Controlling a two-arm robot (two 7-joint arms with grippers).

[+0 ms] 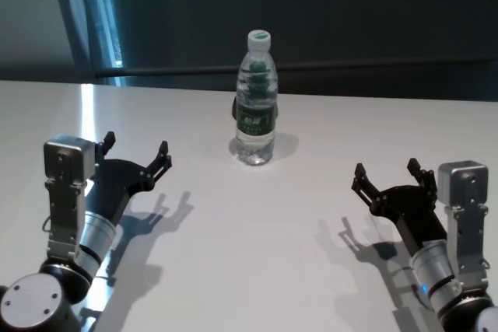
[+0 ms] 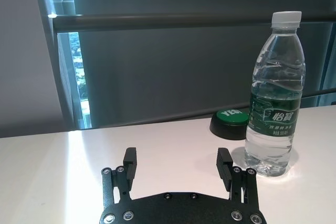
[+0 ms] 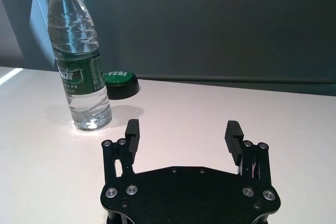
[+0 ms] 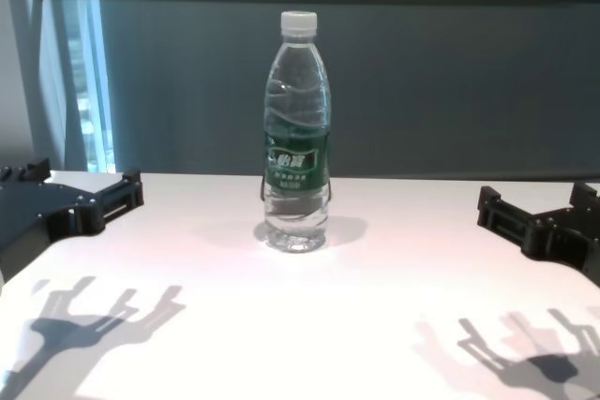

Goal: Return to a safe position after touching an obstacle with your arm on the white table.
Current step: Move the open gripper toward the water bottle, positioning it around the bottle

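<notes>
1. The tall clear plastic water bottle (image 1: 256,99) with a white screw cap and dark green label stood upright on the wide, plain white desk (image 1: 257,254), toward 12 o'clock in the head view, roughly midway between the two arms.
2. A low round black puck with a green top (image 2: 231,123) sat on the desk just behind the bottle, at its 12 o'clock; contact between the two could not be determined.
3. The left gripper (image 1: 136,152) hung above the desk at about 8 o'clock from the bottle, well apart from it. Its fingers (image 2: 129,162) were spread wide with nothing between them.
4. The right gripper (image 1: 387,175) hung above the desk at about 4 o'clock from the bottle, also well apart. Its fingers (image 3: 233,136) were likewise spread and held nothing.
5. Both grippers cast shadows on the desk surface beneath them.
</notes>
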